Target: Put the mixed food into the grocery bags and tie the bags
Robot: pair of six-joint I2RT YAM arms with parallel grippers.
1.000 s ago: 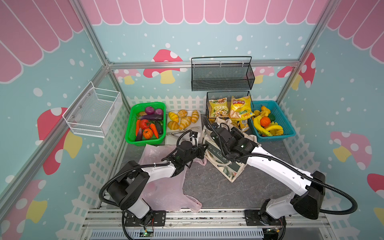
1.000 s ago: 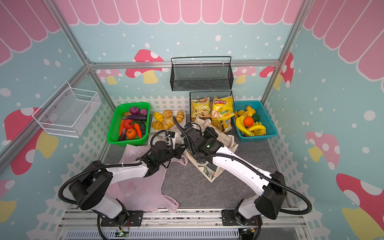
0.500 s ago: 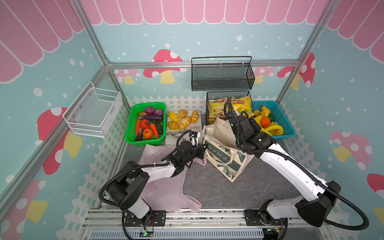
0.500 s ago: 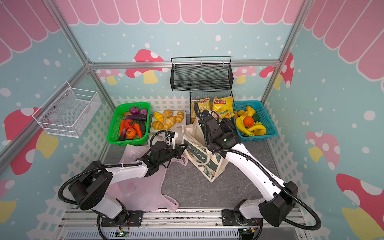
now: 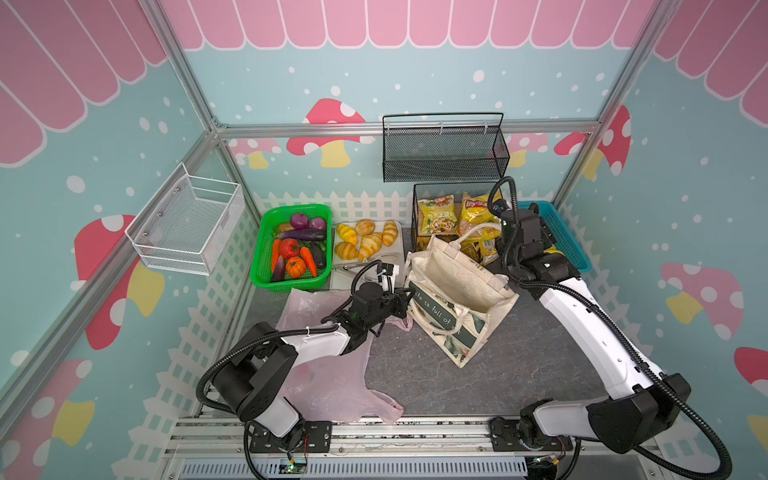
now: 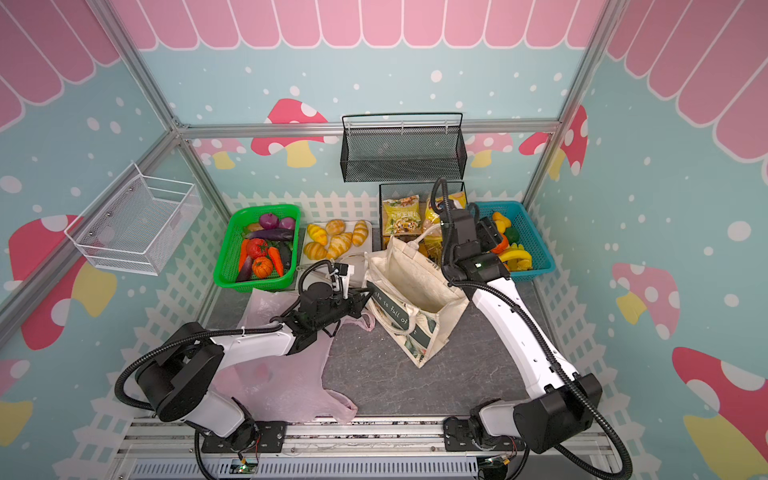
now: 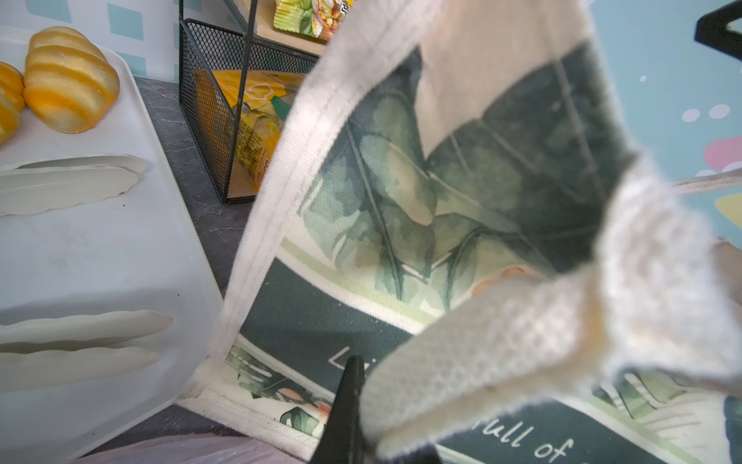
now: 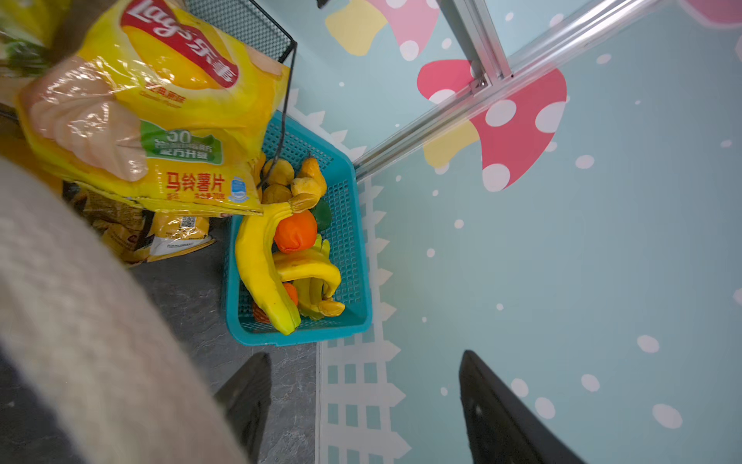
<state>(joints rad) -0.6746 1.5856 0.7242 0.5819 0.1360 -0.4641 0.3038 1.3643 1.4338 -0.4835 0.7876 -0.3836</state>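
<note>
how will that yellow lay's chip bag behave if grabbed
The puffy yellow Lay's chip bag looks air-filled, so probably light and squashy. Its glossy film shows glare, so it may slip. It stands propped in the black mesh rack; a push could topple it.

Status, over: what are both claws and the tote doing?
Left gripper shut on tote handle. Right gripper open, empty, beside chip bag. Tote standing open. Nothing blocking.

Left arm and right arm are both showing white shells over chunky black joints. Ribbed black cable is running along each arm's links. A small green light is glowing on the right arm. Black fingers are looking matte and tapered. Black base plates are sitting bolted to the silver rail.
</note>
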